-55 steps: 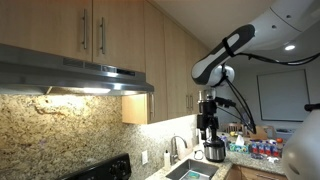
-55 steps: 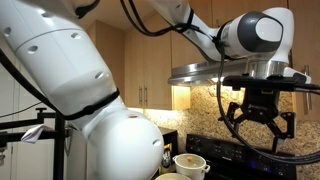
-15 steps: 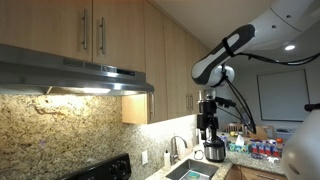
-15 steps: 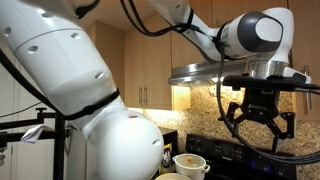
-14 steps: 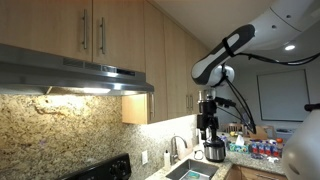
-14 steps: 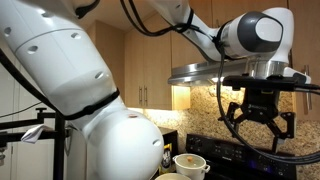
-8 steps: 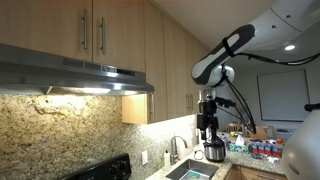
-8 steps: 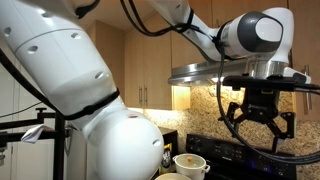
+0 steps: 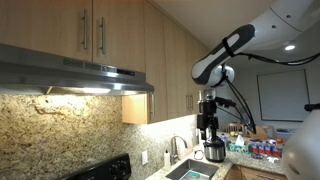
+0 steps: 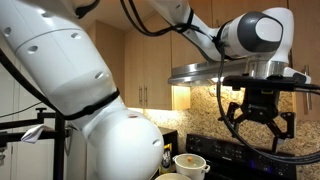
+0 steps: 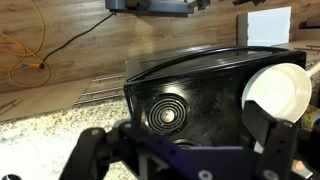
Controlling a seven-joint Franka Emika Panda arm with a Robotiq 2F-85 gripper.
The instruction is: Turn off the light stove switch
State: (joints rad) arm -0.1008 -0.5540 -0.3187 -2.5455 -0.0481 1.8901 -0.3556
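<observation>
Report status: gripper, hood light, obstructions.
Status: gripper open, empty, not touching range hood; light on; no obstruction seen between them.

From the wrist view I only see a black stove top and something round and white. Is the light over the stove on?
Observer: Yes. In an exterior view the light glows warm yellowish-white under the range hood.
Operator: Is the claw touching that hood?
Observer: No. The gripper hangs apart from it, lower than its front edge.
Operator: What's above the hood?
Observer: Wooden cabinets with long metal handles.
</observation>
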